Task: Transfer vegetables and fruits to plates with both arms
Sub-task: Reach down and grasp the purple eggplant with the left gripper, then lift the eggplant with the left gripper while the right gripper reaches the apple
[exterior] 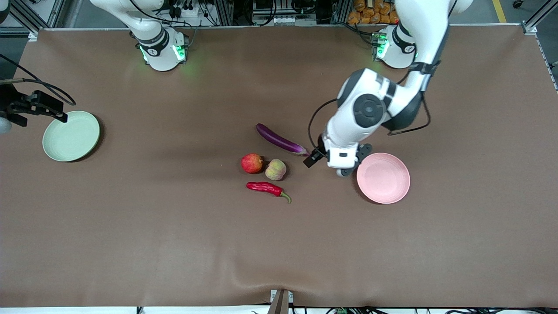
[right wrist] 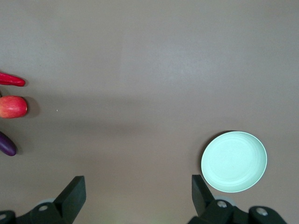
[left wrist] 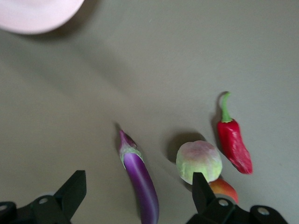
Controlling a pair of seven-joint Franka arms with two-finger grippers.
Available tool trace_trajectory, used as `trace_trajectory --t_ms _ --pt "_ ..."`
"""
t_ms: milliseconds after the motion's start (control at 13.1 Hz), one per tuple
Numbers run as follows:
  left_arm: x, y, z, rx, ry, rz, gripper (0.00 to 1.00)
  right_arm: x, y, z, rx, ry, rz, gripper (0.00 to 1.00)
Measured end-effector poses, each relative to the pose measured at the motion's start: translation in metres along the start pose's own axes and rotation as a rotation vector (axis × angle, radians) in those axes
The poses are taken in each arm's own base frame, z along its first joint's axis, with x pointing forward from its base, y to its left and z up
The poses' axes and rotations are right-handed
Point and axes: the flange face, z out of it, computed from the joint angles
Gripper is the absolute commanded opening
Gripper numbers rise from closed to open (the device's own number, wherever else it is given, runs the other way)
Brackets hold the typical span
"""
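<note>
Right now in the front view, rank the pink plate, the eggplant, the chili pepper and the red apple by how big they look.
1. pink plate, clearly the largest.
2. eggplant, the longest of the produce.
3. chili pepper, shorter and thinner than the eggplant.
4. red apple, the smallest.

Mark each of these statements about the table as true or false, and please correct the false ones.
1. Both plates are empty. True: nothing lies on the green plate or the pink plate.
2. The left gripper holds the eggplant. False: it is open, above the eggplant's stem end, holding nothing.
3. The chili pepper lies nearer to the front camera than the red fruit. True.
4. The red fruit and the yellowish-green fruit lie on the pink plate. False: both lie on the table, side by side.
5. The right gripper is shut. False: it is open, beside the green plate.
</note>
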Motion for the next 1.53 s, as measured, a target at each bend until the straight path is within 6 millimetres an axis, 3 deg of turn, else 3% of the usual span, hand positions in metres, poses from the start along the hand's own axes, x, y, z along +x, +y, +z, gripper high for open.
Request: trace_trajectory --t_ms 153,382,612,841,1070,1300,1529 --pt "-0.031 0.002 0.037 0.017 0.054 -0.097 1.00 0.009 0.003 0.015 0.003 -0.019 0.003 1.00" --pt "-0.075 -0.011 0.096 -0.027 0.119 -0.259 1.00 0.031 0.008 0.057 0.013 -0.084 0.005 1.00" --pt "-0.076 -0.019 0.122 -0.037 0.127 -0.379 1.00 0.040 0.011 0.074 0.019 -0.104 0.016 1.00" --pt "-0.077 -0.025 0.142 -0.010 0.139 -0.413 1.00 0.041 0.004 0.075 0.109 -0.109 0.204 1.00" --pt "-0.090 -0.034 0.169 0.016 0.188 -0.451 1.00 0.042 -0.021 0.082 0.234 -0.168 0.434 1.00" --pt "-0.091 -0.036 0.185 0.000 0.207 -0.459 1.00 0.044 -0.054 0.089 0.249 -0.207 0.511 1.00" --pt "-0.090 -0.034 0.191 -0.012 0.206 -0.454 1.00 0.048 -0.113 0.102 0.224 -0.226 0.622 1.00"
